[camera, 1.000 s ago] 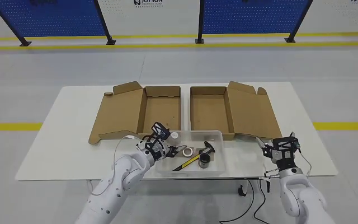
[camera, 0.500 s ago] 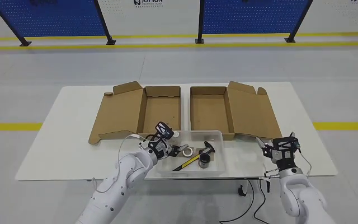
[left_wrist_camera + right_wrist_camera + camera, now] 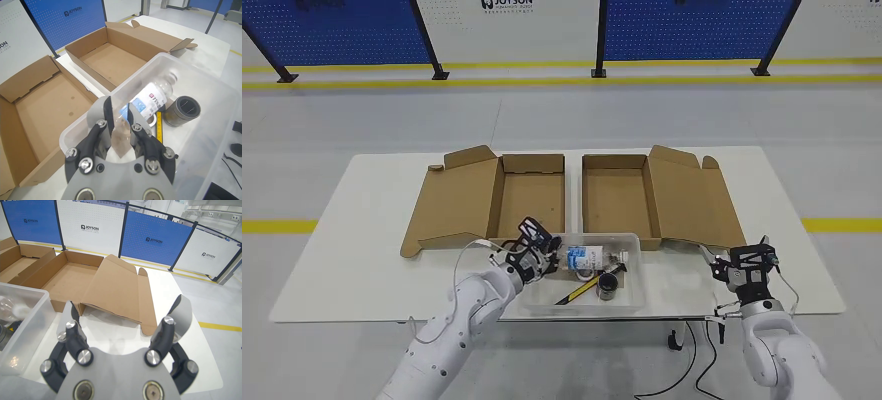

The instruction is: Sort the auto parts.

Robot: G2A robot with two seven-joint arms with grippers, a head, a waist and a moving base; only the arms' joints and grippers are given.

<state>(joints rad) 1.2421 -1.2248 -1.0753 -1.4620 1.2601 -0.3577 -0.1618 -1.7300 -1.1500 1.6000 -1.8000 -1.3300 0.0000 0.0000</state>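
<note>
— Clear plastic bottle (image 3: 151, 98) with a white and blue label: where is it?

— Over the middle of the see-through plastic tub (image 3: 132, 75), which sits by the table's near edge. The left gripper (image 3: 119, 106) is closing at the bottle's clear bottom end. The cap end points right, across the tub.

— How would it handle?

— Probably light, thin-walled and slick. I cannot tell whether it holds liquid. A hard squeeze could dent it, and held at one end it may swing. A hold nearer the labelled middle seems steadier.

— What else is there?

— A dark metal cylinder (image 3: 182, 113) and a yellow ruler (image 3: 159, 126) lie in the tub. Two open brown cardboard boxes sit just beyond it: the left box (image 3: 47, 106) and the right box (image 3: 113, 62). The right gripper (image 3: 125, 300) hovers over the table's near right, fingers spread wide, holding nothing.
</note>
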